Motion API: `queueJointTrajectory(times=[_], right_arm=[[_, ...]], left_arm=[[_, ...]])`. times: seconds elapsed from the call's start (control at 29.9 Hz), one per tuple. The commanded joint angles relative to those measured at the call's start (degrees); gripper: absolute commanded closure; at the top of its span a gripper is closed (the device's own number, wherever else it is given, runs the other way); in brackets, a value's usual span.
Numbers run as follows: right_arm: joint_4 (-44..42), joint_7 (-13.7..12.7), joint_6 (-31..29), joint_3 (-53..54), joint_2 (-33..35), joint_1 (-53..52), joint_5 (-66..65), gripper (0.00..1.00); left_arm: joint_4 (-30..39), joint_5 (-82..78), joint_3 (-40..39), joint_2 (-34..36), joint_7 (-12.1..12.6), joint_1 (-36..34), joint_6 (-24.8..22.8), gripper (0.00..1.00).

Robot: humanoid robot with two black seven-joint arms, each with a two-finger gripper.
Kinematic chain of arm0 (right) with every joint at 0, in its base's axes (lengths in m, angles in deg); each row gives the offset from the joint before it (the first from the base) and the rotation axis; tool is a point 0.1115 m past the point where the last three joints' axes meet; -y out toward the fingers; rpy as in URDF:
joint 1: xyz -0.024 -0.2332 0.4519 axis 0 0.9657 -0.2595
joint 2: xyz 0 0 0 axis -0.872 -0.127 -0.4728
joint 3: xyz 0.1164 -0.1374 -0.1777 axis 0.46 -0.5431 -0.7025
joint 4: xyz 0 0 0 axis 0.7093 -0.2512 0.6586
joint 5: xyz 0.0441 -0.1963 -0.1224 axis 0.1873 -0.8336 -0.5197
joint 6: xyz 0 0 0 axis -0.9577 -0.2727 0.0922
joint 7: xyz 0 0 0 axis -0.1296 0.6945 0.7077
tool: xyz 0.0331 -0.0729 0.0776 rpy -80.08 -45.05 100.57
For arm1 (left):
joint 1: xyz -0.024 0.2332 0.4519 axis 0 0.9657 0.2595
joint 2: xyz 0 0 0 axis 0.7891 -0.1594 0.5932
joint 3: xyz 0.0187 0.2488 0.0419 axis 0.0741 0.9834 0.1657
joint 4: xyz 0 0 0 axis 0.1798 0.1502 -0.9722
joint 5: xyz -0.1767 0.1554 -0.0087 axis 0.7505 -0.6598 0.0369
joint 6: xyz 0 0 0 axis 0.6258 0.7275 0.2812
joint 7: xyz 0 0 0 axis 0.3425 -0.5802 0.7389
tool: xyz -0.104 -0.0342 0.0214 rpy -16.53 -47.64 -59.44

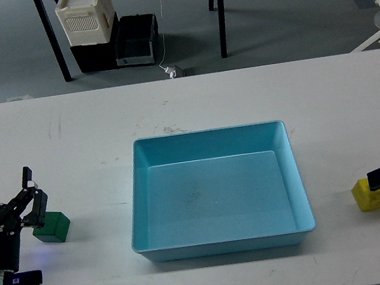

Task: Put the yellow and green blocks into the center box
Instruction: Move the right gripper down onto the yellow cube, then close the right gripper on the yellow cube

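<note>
The white bench (192, 107) carries the light-blue center box (224, 240) in the middle. My left pincer (31, 200) stands spread open just beside the green block (52, 228). My right pincer (379, 178) overlaps the yellow block (370, 197); I cannot tell its grip.

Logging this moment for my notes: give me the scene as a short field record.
tray: light-blue tray, centre of white table, nothing in it
green block: green block on table, left of tray
yellow block: yellow block on table, right of tray
left gripper: left gripper jaws open, beside green block
right gripper: right gripper at yellow block, jaw state unclear
</note>
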Motion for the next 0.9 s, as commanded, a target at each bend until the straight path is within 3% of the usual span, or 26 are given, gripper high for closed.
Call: queueJointTrajectory(times=[0.0, 0.87], right_arm=[[-1.6, 0.0, -0.1, 3.0, -1.5, 3.7, -0.1, 0.00], [-2.4, 0.0, -1.5, 8.7, -2.5, 6.7, 0.8, 0.00]], left_arm=[[-0.4, 0.0, 0.1, -0.1, 0.1, -0.1, 0.0, 0.00], [-0.5, 0.0, 0.1, -0.3, 0.1, -0.3, 0.0, 0.00]])
